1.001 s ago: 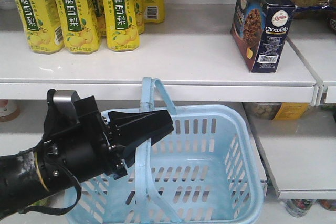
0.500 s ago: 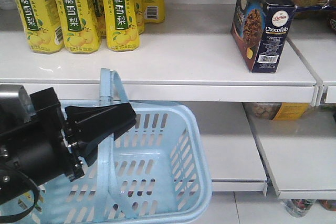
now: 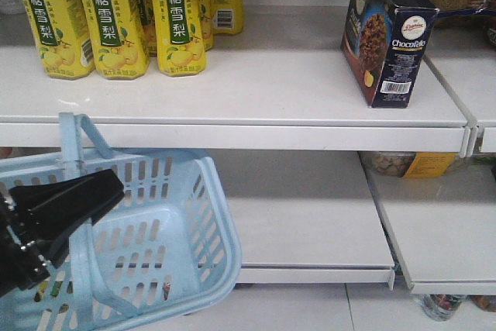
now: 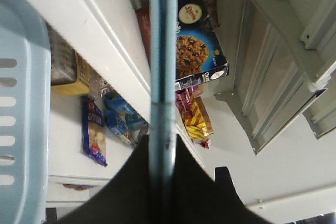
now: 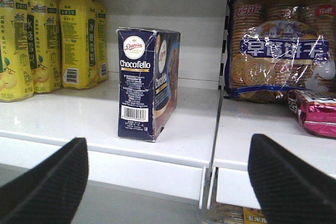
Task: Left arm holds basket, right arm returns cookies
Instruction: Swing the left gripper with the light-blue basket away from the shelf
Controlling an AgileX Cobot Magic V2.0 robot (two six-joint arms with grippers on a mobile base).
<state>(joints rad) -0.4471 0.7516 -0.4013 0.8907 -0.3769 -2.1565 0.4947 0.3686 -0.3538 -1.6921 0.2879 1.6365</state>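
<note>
A: Where's your Chocofello cookie box (image 5: 148, 84)?

B: Upright on the shelf (image 3: 271, 91). Your right tool (image 5: 168, 182) gapes empty; your left tool (image 4: 160, 182) pinches the basket (image 3: 198, 215) handle. Swinging could tip the basket.

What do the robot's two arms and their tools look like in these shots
Little of either arm shows. The left tool is matte black, a long wedge tapering to a blunt tip, with a black housing behind it at the frame's lower left. In the right wrist view, the right tool shows only as two dark, broad fingers, blurred and out of focus. No cables, labels or markings are visible.
</note>
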